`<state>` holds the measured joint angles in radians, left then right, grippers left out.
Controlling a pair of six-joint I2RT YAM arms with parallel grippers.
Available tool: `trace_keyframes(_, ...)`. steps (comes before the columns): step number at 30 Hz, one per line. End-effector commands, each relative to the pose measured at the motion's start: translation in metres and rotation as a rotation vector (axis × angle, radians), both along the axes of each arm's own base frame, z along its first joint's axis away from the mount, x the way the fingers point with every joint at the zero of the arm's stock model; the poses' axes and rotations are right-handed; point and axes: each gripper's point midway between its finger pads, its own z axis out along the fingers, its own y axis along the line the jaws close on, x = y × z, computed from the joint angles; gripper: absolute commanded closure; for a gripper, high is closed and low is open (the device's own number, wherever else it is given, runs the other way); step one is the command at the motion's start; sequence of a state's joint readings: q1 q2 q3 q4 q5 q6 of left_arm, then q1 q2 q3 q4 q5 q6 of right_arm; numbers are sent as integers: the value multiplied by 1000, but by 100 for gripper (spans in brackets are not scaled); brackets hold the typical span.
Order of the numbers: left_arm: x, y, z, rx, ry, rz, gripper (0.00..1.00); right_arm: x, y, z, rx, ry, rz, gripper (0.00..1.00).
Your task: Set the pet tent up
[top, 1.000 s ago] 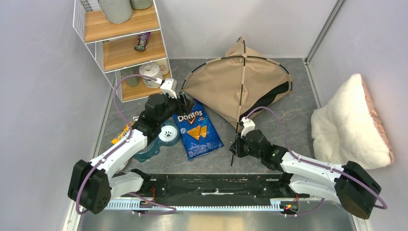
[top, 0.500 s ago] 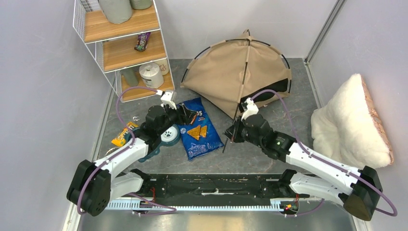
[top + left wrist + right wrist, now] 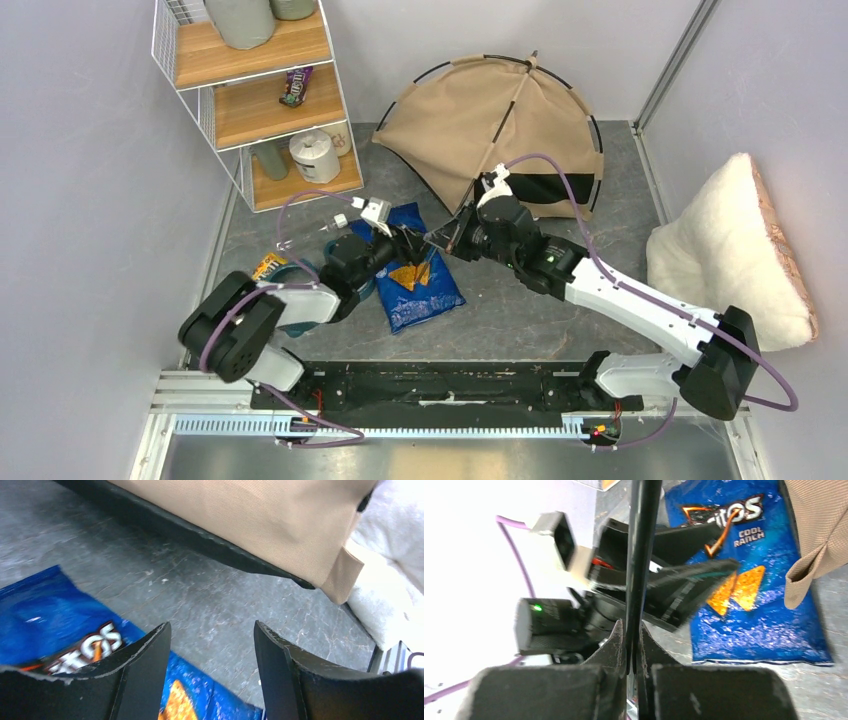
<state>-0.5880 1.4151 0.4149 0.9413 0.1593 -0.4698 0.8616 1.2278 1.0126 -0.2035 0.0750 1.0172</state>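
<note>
So, L to R: my left gripper (image 3: 210, 630) hangs jaws apart, empty, over the chip bag (image 3: 420, 292). My right gripper (image 3: 631, 632) is pinched tight on a thin black pole (image 3: 643, 540), long axis pointing at the left jaws. The pet tent (image 3: 470, 130) sits behind it by the back wall (image 3: 600, 50), partly domed; R arm's nearer. Bare floor (image 3: 520, 322) in front; cushion (image 3: 720, 250) crowds the right.

The left end effector (image 3: 210, 630) hangs low, fingers parted, empty; the right end effector (image 3: 631, 630), arm stretched forward-left, pinches a thin black tent pole (image 3: 642, 540).
</note>
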Motion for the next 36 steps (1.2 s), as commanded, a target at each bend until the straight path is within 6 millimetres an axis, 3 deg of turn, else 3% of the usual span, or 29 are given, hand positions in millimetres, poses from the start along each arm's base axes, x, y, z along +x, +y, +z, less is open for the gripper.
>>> trace_keyframes(1,4,-24,43,-177,-181,-5,32,12,20,62,190,-50,-22,100)
trace_keyframes(5,1,-39,52,-248,-261,3,31,15,24,72,222,-39,-33,100)
trace_keyframes(11,-6,-64,60,-162,-376,36,31,18,31,84,253,-35,-26,100)
trace_keyframes(24,-30,-64,97,-74,-548,147,32,21,27,113,290,-46,-58,100)
trace_keyframes(32,-31,-49,125,-58,-621,234,32,18,24,128,323,-43,-50,100)
trace_keyframes(36,-29,-53,132,-38,-658,236,32,14,26,130,344,-22,-31,100)
